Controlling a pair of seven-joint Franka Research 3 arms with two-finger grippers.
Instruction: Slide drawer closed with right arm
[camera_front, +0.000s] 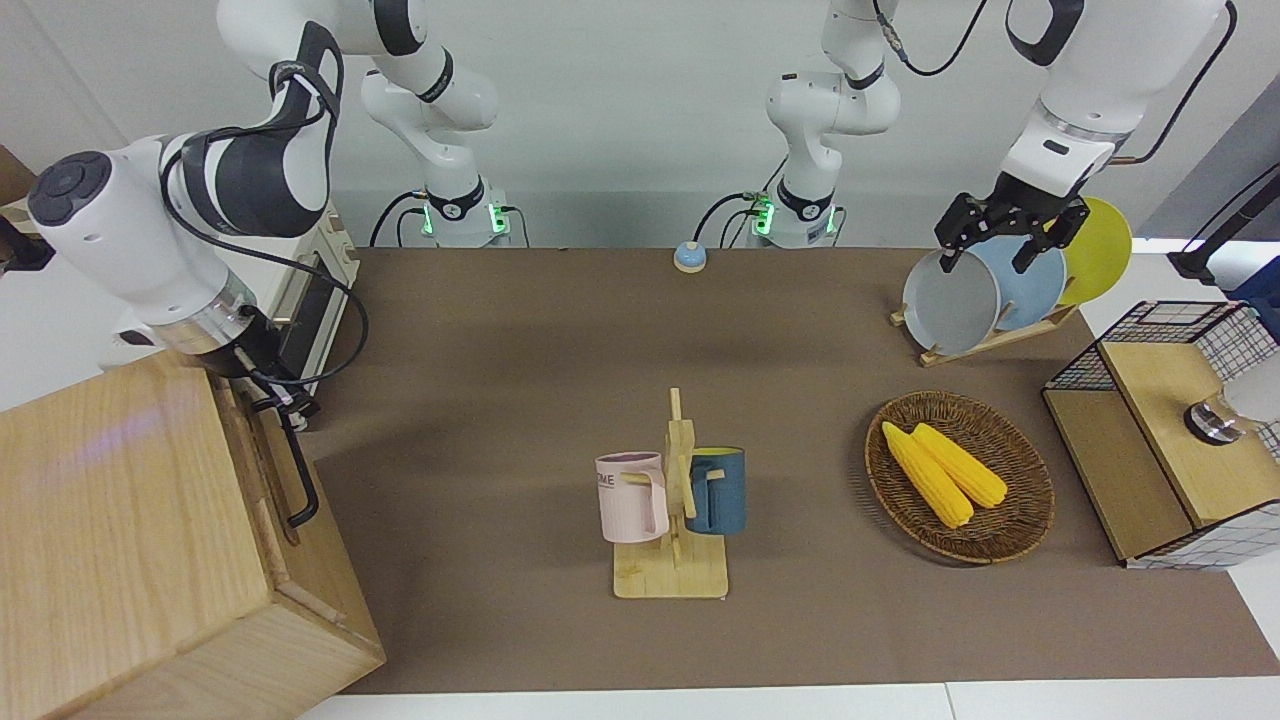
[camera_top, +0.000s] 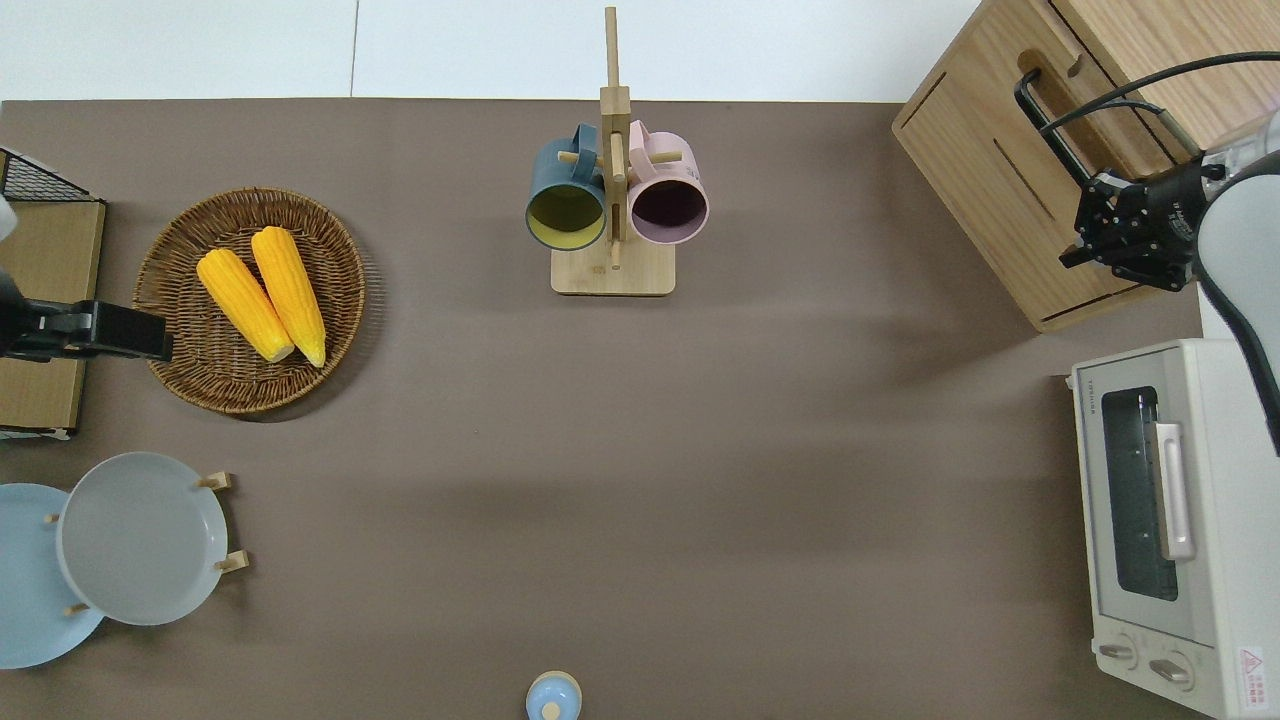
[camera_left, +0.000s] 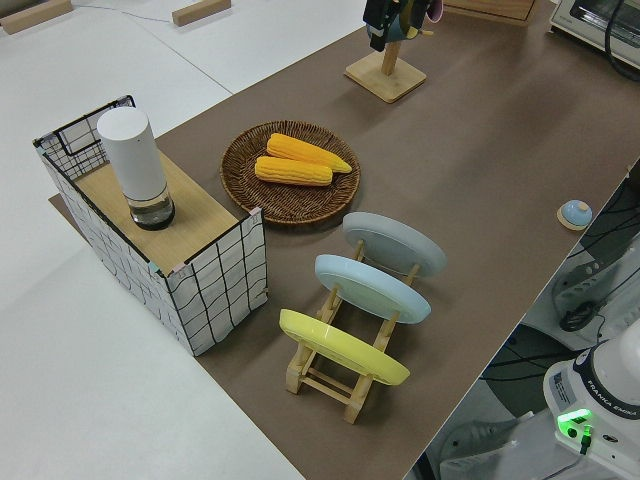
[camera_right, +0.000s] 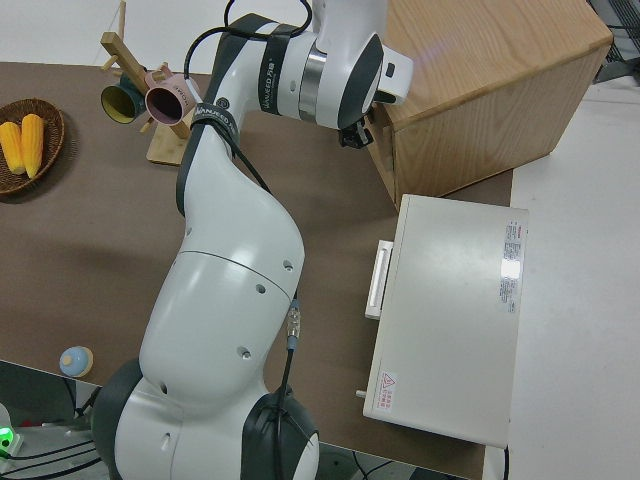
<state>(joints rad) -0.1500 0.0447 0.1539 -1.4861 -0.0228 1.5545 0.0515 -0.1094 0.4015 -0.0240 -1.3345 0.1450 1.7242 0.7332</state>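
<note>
The pale-wood cabinet (camera_front: 100, 520) stands at the right arm's end of the table. Its drawer (camera_front: 258, 455) sits at the top of the cabinet front and carries a black loop handle (camera_front: 297, 470). The drawer front stands out only slightly from the cabinet. My right gripper (camera_front: 278, 400) is against the drawer front, at the handle's end nearer the robots. In the overhead view the right gripper (camera_top: 1085, 235) points at the cabinet (camera_top: 1000, 190), close to the handle (camera_top: 1045, 125). The right side view mostly hides the gripper (camera_right: 355, 135) behind the wrist. The left arm is parked, its gripper (camera_front: 992, 255) open.
A white oven (camera_top: 1150, 510) stands beside the cabinet, nearer the robots. Mid-table is a mug tree (camera_front: 672, 500) with two mugs. At the left arm's end are a wicker basket (camera_front: 1010, 500) with corn, a plate rack (camera_front: 985, 295) and a wire-mesh box (camera_front: 1170, 440). A small blue knob (camera_front: 690, 257) lies near the robots.
</note>
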